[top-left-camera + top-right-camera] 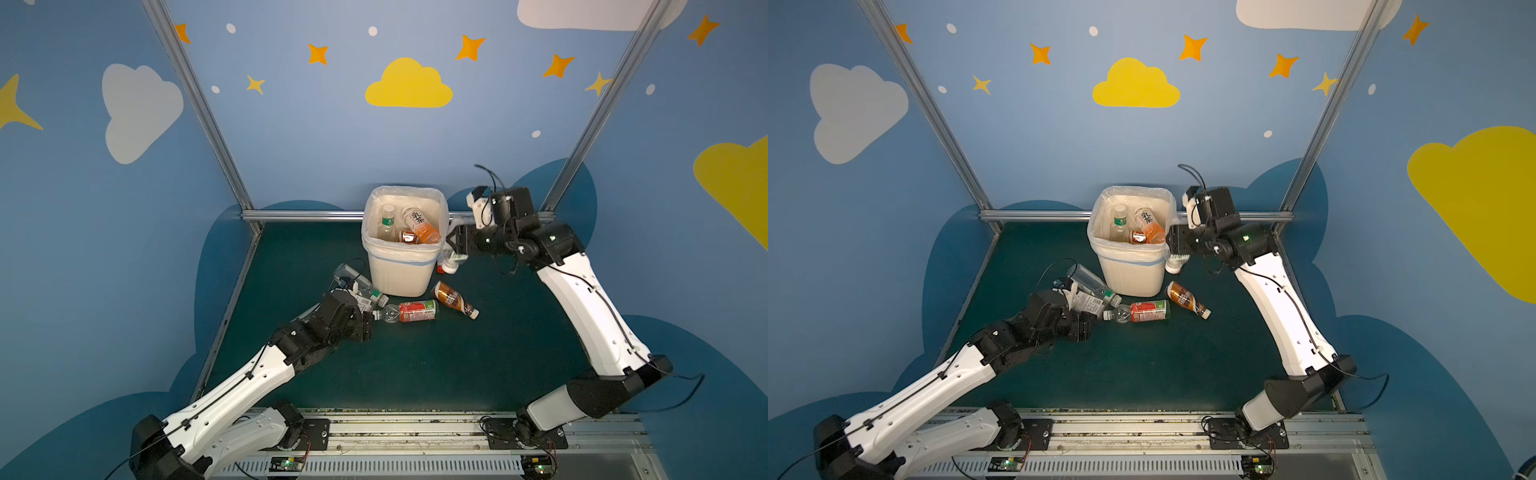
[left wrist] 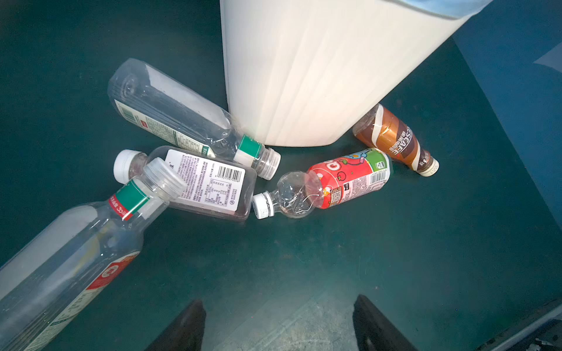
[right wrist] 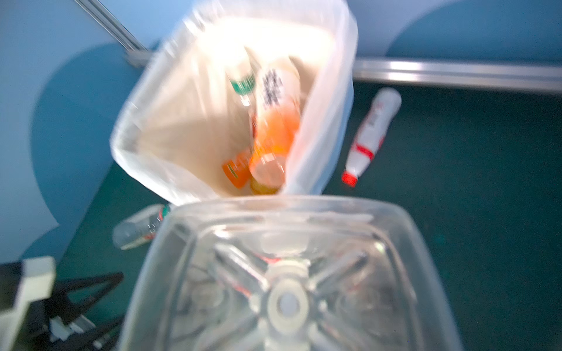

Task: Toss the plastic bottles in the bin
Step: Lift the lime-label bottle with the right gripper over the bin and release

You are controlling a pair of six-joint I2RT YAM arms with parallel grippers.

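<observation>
The cream bin [image 1: 401, 276] with a bag liner stands at the back middle and holds several plastic bottles [image 1: 422, 226]. Beside its right rim my right gripper [image 1: 455, 246] is shut on a clear square bottle [image 3: 289, 273], whose base fills the right wrist view and hides the fingers. My left gripper [image 2: 279, 307] hangs open and empty above the mat, short of a red-labelled bottle [image 2: 343, 182]. A white-labelled bottle [image 2: 209, 182], a clear green-banded bottle [image 2: 170, 112] and a brown bottle [image 2: 395, 139] lie around the bin's [image 2: 304, 76] foot. Another clear bottle [image 2: 76, 258] lies close by.
A white bottle with a red cap [image 3: 369, 133] lies on the green mat to the right of the bin, near the back rail [image 1: 307, 215]. Blue walls and metal posts close in the mat on three sides. Bare mat [image 1: 436, 365] stretches in front.
</observation>
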